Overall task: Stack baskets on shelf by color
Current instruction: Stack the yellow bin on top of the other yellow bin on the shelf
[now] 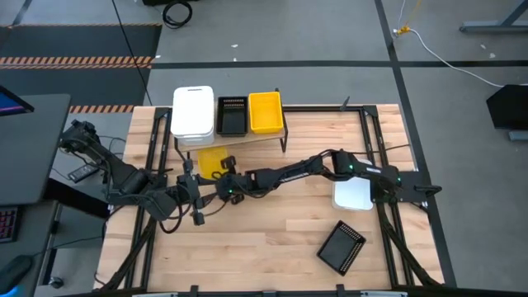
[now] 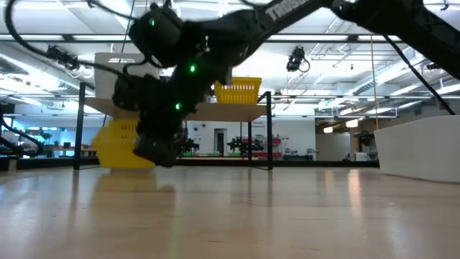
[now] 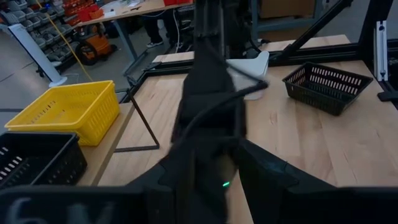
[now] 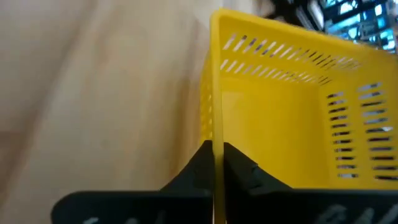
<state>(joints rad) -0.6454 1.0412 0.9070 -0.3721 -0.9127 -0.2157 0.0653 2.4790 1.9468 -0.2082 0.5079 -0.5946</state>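
The right pincer pinches the rim of a yellow basket lying on the table, just before the shelf. Beyond it, the shelf carries white, black and yellow stacks. Behind the pincer, a white basket and a black one remain unplaced. The left pincer waits beside it, part spread, empty.

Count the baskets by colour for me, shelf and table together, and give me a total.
White baskets: 2, one stack on the shelf counted as one, one on the table.
Yellow baskets: 2, one on the shelf, one on the table.
Black baskets: 2, one on the shelf, one on the table.
Total: 6
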